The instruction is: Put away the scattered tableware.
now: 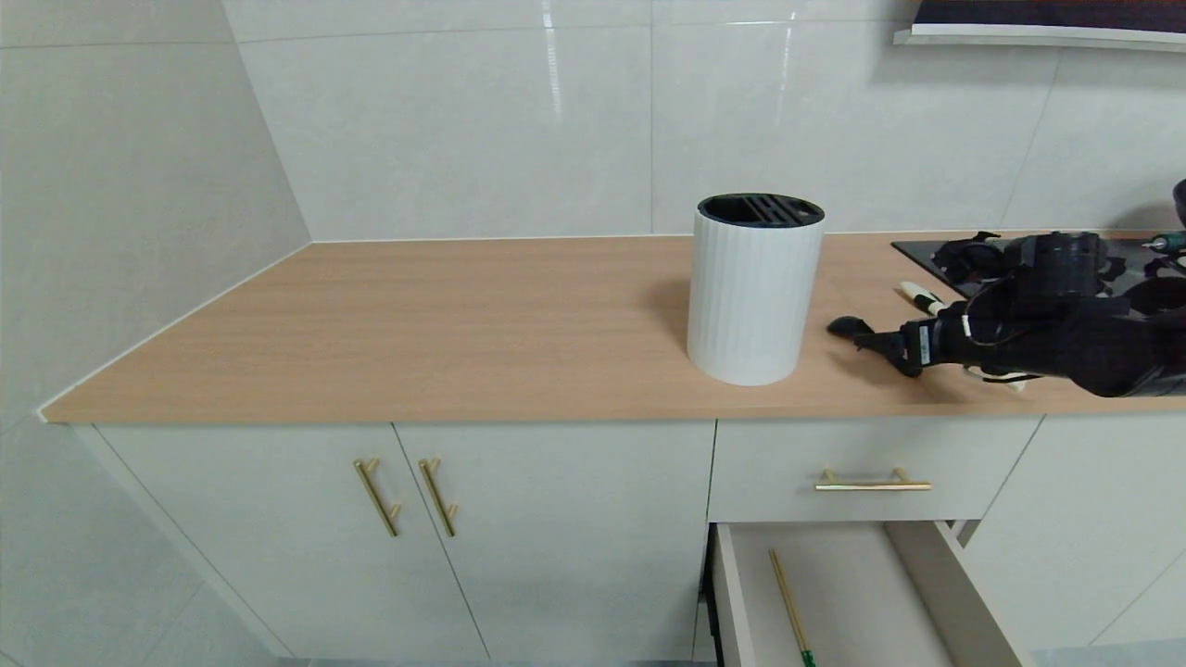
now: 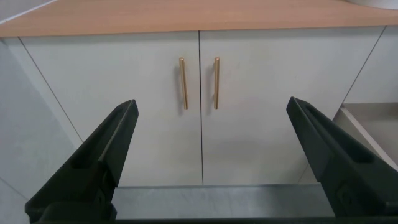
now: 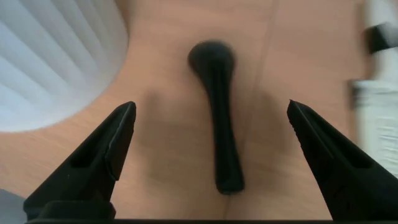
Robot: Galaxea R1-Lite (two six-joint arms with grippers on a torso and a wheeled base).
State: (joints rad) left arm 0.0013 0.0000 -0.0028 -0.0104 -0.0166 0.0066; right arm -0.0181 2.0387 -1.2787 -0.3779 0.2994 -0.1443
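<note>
Nearest, low right: open drawer with one chopstick lying inside. On counter above, black utensil flat just right of white holder, apart from it. Right gripper over black utensil, fingers spread wide to either side, grasping nothing. Left gripper low before cupboard doors, likewise spread and empty. White-handled utensil farther right.

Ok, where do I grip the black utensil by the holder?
Take the utensil by its slim handle mid-length, from above. It lies flat on the counter, handle running between the fingers of the open right gripper, so they can close across it. The holder stands close on one side.
</note>
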